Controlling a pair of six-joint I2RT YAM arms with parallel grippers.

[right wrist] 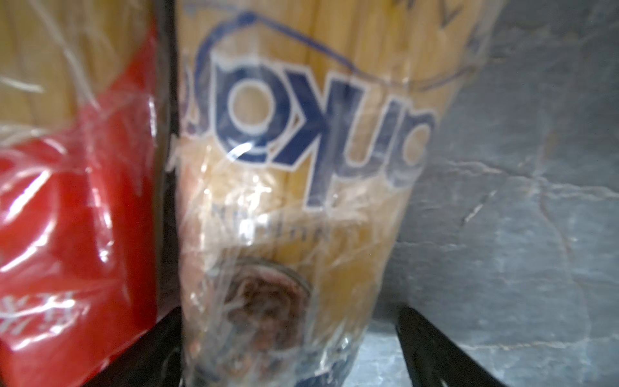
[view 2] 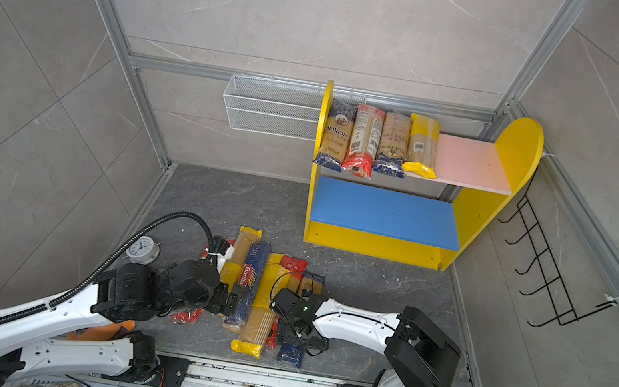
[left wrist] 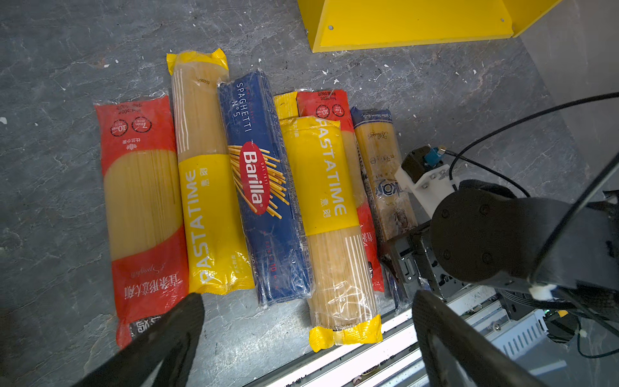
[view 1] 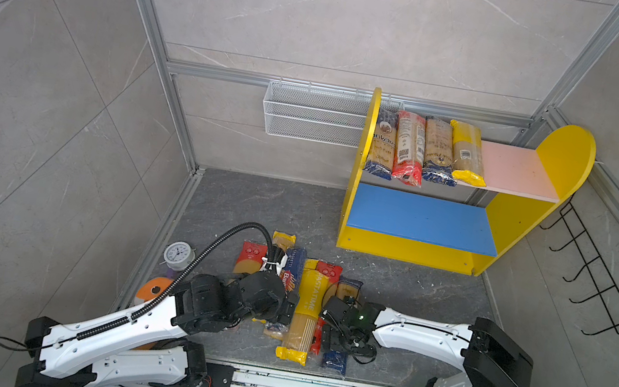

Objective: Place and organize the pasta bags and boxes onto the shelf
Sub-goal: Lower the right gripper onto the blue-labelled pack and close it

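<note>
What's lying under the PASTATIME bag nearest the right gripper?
The PASTATIME bag overlaps a red-ended bag on one side, and another yellow pack's end pokes out beyond it. How far either runs underneath is covered.

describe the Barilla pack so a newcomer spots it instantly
On the dark floor in front of the yellow shelf lies a row of spaghetti packs. The Barilla pack is third from the left arm's side: the only solid dark blue one, with a red oval logo.

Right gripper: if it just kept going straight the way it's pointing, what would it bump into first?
Most likely the clear Ankara spaghetti bag lying on the floor; the right gripper points down at it with open fingers either side, though the remaining gap is unclear.
</note>
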